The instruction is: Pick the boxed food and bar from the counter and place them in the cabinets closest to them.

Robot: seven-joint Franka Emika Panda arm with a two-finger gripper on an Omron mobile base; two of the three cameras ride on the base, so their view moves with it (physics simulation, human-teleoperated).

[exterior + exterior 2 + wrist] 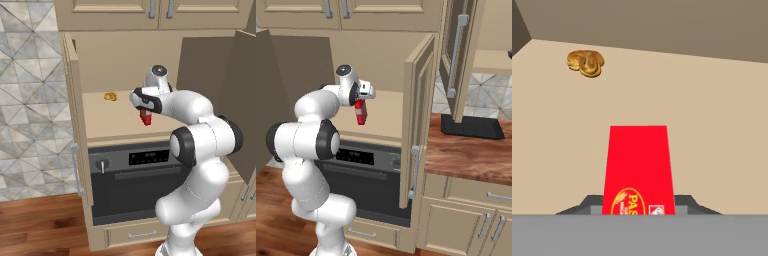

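the two-finger gripper [145, 114] is clamped on the small red cardboard box [146, 118], hanging above the open beige cabinet's tan shelf [120, 120].

The open cabinet's shelf [125, 120] is a plain tan board above the oven [132, 182], between two open doors. On it, toward the back left corner in the left base view, lies a small golden-brown pastry [110, 96], well apart from the front edge; the hand view shows it [585, 63] near the back wall. To the right of the cabinet, the counter [466, 155] is reddish-brown wood grain, and a black flat-bottomed object [472, 126] stands on it under another open door.
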